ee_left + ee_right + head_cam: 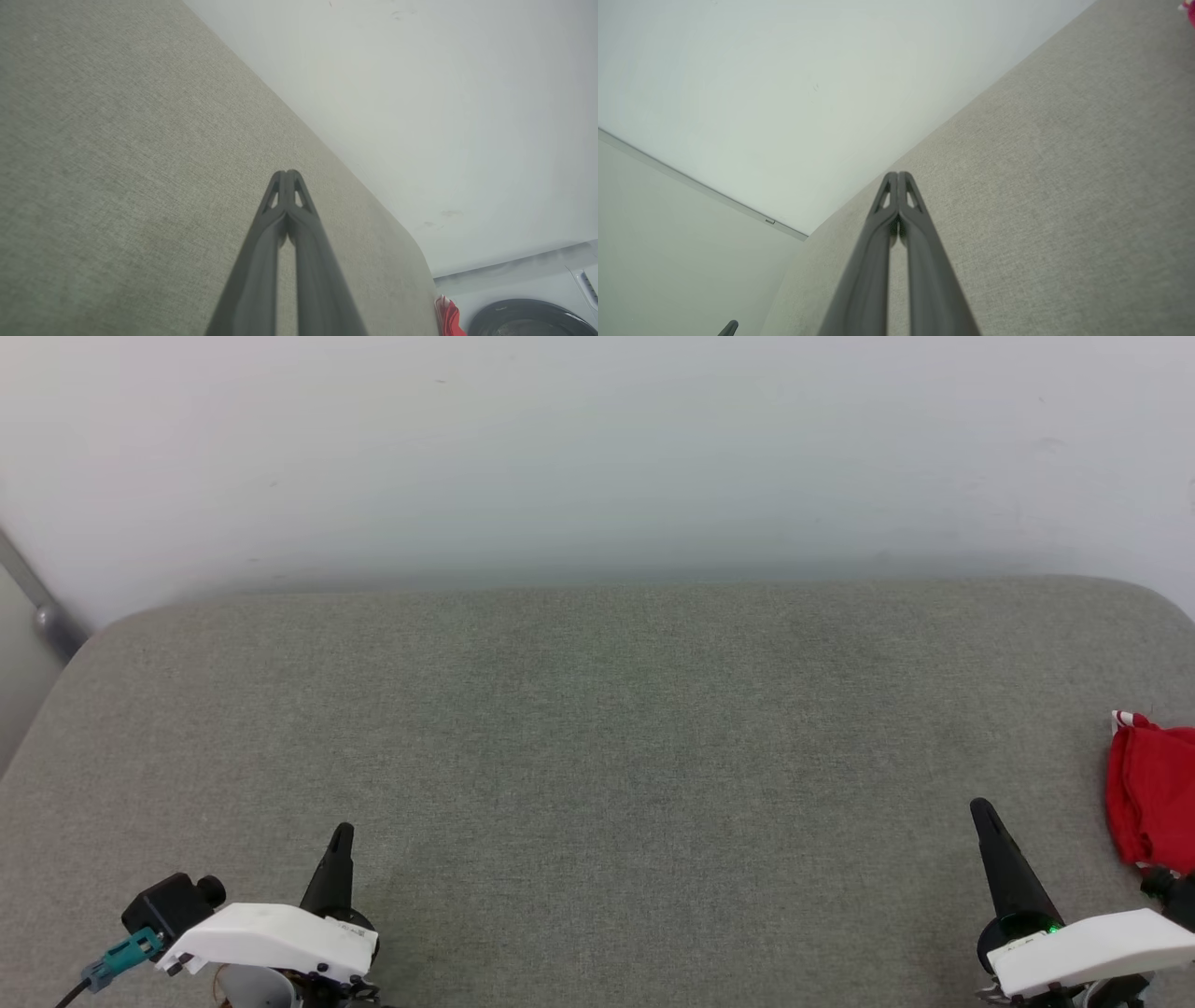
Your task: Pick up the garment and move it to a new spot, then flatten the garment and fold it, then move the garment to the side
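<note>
The garment [1153, 793], a bright red bundle with a bit of red-striped white trim showing at its top corner, lies folded at the far right edge of the grey fabric-covered surface [597, 737], partly cut off by the head view's border. The right end effector [980, 807] sits at the lower right of that view, its two long dark fingers pressed together into a single narrow point that tilts up and to the left. It is near the garment but apart from it, with bare grey cloth between. The left end effector [342, 835] is at the lower left, well apart from the garment, its fingers likewise closed tip to tip and gripping nothing. A plain white wall [597, 448] rises behind the surface's far edge. In the left wrist view the closed fingers hang over the grey cloth, and a sliver of red shows at the surface's rounded corner, beside a dark round shape [528, 319] set in a pale housing. In the right wrist view the fingertips meet over bare cloth, and a speck of red sits in the top right corner.
</note>
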Motion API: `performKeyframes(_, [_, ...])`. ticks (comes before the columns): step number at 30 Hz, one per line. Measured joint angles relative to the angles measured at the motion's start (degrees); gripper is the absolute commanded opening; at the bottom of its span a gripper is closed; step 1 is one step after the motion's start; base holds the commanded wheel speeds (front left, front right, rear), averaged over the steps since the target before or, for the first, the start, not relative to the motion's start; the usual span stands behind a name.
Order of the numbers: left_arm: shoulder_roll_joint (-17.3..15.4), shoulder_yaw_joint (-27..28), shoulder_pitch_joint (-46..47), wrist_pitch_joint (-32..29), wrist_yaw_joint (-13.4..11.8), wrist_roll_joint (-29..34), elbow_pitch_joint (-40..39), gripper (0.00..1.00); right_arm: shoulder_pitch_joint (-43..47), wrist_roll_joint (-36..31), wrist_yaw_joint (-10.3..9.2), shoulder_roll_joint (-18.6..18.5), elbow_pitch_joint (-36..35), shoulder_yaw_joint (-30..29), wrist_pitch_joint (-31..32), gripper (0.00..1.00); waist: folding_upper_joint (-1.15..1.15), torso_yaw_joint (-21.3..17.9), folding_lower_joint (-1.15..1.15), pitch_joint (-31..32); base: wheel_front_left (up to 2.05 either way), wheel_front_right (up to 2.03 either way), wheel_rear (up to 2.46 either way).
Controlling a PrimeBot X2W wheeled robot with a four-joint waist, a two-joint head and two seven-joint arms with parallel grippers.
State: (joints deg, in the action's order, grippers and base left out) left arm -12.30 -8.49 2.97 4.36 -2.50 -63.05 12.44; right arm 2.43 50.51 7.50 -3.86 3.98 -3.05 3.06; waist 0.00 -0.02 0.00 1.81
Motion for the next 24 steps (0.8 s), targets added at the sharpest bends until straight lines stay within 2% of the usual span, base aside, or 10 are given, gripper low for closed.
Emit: performKeyframes(24, [3.45,5.47,0.99,-3.92,3.69,-11.03,0.58,0.0,-2.85,16.12,-0.01,-0.11,3.75,-0.56,0.58,0.0,0.0,0.01,0.0,-0.59,0.0,0.0,0.0])
